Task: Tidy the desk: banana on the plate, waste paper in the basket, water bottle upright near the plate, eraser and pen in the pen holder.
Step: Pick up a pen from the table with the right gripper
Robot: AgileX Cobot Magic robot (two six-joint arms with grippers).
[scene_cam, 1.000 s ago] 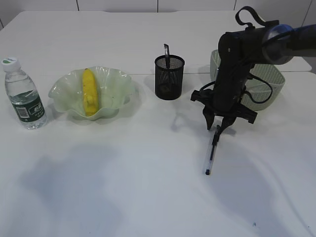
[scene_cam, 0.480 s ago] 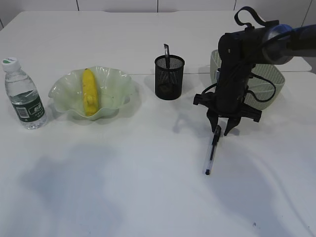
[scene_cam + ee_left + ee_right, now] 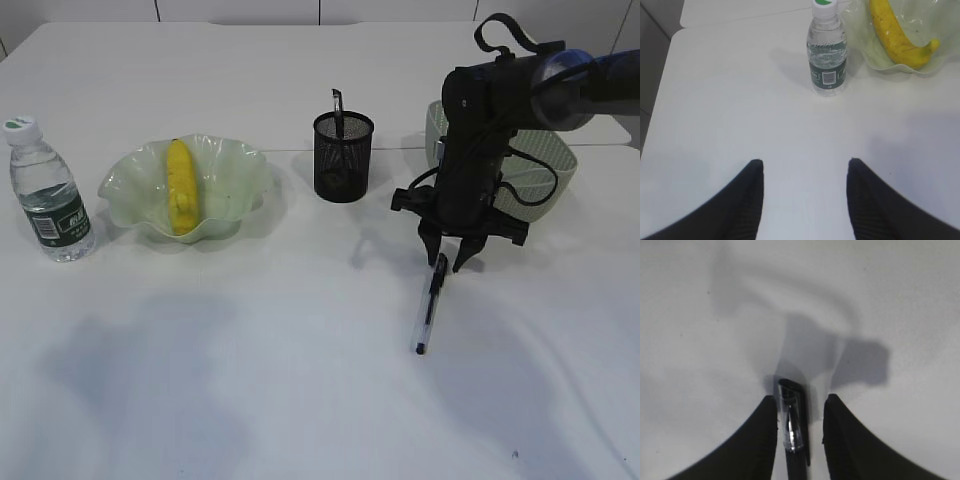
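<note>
Pen (image 3: pixel 429 306) lies flat on table (image 3: pixel 300 380), capped end between parted fingers of right gripper (image 3: pixel 447 265); contact unclear, grasp undeterminable. Left gripper (image 3: pixel 802 172) released, hovering high above table.

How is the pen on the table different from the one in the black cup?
The pen on the table lies flat; the pen in the holder stands up. The table pen shows whole, with a clear barrel; the holder hides most of the other one, only its dark top poking out. The table pen sits between the right gripper's fingers; the other is untouched. Both are pens.
</note>
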